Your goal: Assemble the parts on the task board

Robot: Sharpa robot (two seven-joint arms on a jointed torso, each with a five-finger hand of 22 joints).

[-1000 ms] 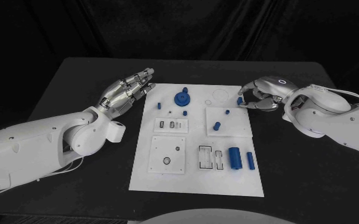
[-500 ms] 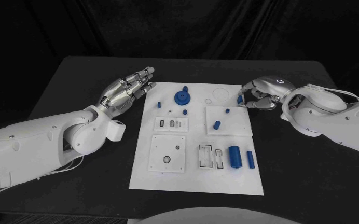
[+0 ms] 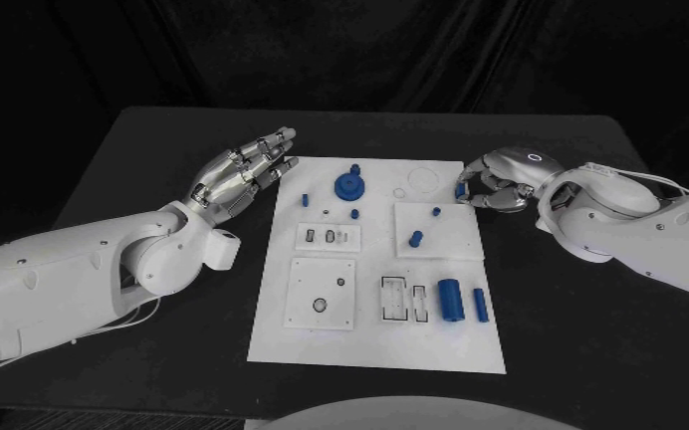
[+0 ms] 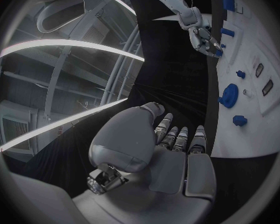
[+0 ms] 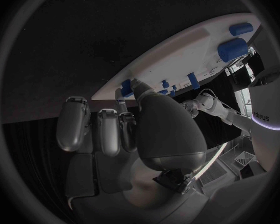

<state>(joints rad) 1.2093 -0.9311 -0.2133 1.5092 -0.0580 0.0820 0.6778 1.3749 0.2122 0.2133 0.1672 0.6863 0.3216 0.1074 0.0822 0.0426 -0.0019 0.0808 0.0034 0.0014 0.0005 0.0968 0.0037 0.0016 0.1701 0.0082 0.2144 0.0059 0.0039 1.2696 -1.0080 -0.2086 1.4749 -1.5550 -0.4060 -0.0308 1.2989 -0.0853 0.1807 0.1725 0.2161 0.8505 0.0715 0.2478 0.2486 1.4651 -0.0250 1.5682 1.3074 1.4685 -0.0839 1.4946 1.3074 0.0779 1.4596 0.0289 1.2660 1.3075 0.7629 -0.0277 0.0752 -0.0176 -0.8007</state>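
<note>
Presently: my right hand pinches a small blue part at the task board edge; left hand beside it, fingers spread, empty. Next, likely: seating the part.

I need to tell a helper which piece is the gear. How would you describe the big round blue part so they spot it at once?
Start at the white task board, then look toward its far end. The gear stands there left of centre, the widest blue piece, round, unlike the slim pegs nearby.

One faint word — seemingly "sharpa" — runs along the robot's white body; nothing else legible.
</note>
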